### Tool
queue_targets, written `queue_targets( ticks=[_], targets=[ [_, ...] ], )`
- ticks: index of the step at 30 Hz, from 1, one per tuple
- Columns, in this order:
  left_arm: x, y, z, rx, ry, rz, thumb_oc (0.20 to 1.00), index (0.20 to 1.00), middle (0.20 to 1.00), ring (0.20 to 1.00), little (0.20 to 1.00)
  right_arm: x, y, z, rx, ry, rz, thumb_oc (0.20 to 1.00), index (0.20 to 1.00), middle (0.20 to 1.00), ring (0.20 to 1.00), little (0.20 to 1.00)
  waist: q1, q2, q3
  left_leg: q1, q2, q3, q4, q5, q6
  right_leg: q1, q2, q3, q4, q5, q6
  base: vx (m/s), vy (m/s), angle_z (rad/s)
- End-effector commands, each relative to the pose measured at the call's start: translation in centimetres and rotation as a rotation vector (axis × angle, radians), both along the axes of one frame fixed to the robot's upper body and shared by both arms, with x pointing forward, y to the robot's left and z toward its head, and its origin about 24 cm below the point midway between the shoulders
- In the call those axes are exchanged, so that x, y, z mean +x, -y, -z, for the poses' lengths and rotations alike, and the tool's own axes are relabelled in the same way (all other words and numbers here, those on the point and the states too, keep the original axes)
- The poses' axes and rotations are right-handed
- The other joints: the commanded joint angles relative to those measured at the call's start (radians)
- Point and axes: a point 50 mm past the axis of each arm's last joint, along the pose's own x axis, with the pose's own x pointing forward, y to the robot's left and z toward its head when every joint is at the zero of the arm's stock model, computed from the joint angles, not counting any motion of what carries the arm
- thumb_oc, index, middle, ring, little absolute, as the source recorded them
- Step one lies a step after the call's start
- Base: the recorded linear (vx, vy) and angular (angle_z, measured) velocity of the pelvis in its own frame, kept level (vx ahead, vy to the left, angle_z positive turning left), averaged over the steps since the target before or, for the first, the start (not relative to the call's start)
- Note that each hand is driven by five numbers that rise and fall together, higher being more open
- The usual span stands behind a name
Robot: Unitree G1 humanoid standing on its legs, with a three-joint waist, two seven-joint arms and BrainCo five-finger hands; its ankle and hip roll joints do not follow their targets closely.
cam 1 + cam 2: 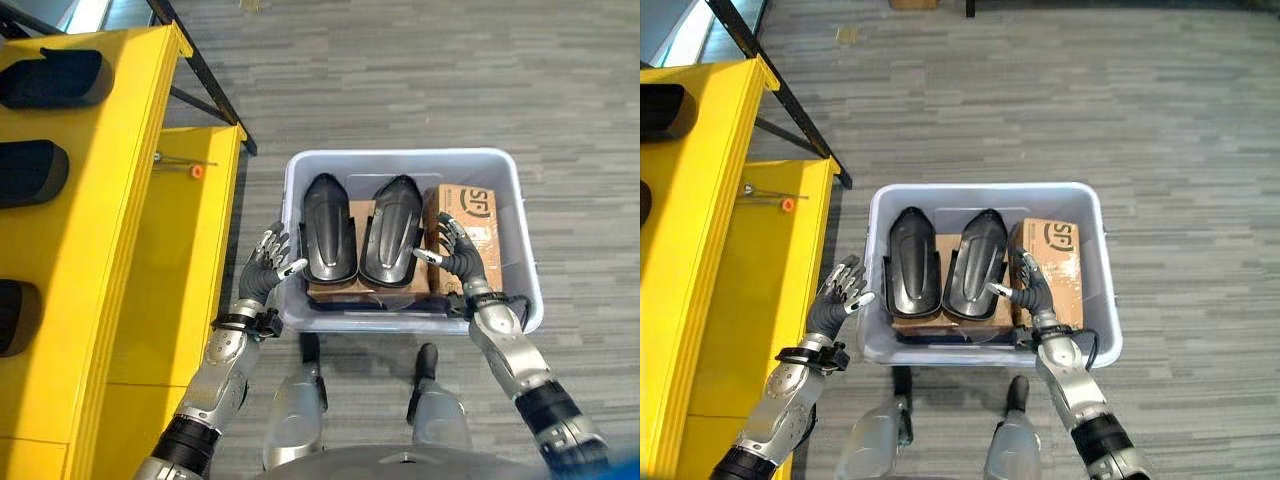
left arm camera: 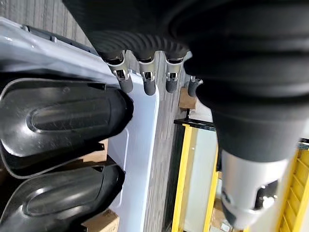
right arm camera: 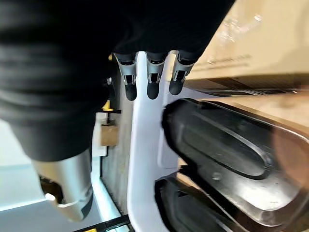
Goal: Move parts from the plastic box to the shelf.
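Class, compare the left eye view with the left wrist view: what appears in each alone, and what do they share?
Left eye alone: the right hand, open above the box, and the small orange piece on the yellow shelf. Left wrist alone: a close look along the left hand, open. Shared: two black moulded plastic parts and brown cardboard in the pale plastic box.

Left hand [image 1: 265,265] and right hand [image 1: 455,255] open, fingers relaxed.
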Motion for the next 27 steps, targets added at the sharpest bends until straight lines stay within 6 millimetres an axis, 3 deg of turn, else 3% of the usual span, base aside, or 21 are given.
queue_targets(
  ticks=[1, 10, 27],
  targets=[
    [-0.1, -0.3, -2.1, 0.005, 0.112, -0.005, 1.0, 1.0, 1.0, 1.0, 1.0, 0.2, -1.0, -1.0, 0.101, 0.065, 0.025, 1.0, 1.0, 1.0, 1.0, 1.0, 0.012, -0.049, -0.037, -0.069, 0.085, -0.03, 0.124, -0.011, -0.045, -0.017, -0.142, 0.02, 0.034, 0.102, 0.061, -0.06, 0.021, -0.01],
    [0.8, 1.1, -2.7, -0.001, 0.127, 0.031, 1.0, 1.0, 1.0, 1.0, 1.0, 0.8, -4.1, 0.3, 0.251, -0.024, -0.01, 1.0, 1.0, 1.0, 1.0, 1.0, 0.033, -0.035, 0.011, -0.132, 0.072, -0.037, 0.164, -0.019, -0.04, -0.051, -0.161, 0.016, 0.028, 0.125, 0.06, -0.03, 0.02, 0.0],
    [0.9, 0.9, -2.7, 0.025, 0.131, -0.003, 1.0, 1.0, 1.0, 1.0, 1.0, 0.0, -3.3, 0.4, 0.189, -0.005, 0.037, 1.0, 1.0, 1.0, 1.0, 1.0, 0.02, -0.047, 0.034, -0.169, 0.072, -0.041, 0.177, -0.015, -0.04, -0.079, -0.162, 0.019, 0.031, 0.129, 0.055, 0.0, 0.003, 0.01]
  ],
)
